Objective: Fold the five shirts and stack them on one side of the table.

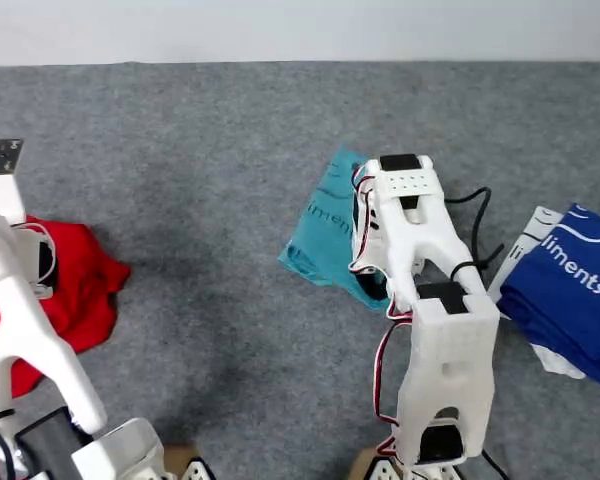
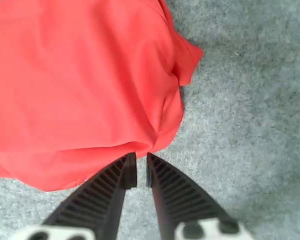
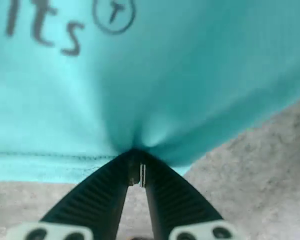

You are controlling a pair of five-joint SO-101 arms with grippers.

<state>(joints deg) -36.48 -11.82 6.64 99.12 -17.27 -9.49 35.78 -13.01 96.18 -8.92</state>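
The red shirt [image 2: 80, 85] and teal shirt [image 3: 190, 75] are soft matt cloth. The table [image 1: 210, 200] is rough grey felt. The left gripper [image 2: 138, 169] has ribbed matt black plastic fingers [image 2: 110, 192].

My two arms are white printed plastic. The right arm [image 1: 435, 330] carries black servo blocks, red and white wires down its 9 o'clock side and a black cable curling off toward 2 o'clock. The left arm [image 1: 25, 330] matches. Left gripper [image 2: 137, 170] and right gripper [image 3: 136, 172] have black ribbed fingers [image 2: 107, 192] on white bases.
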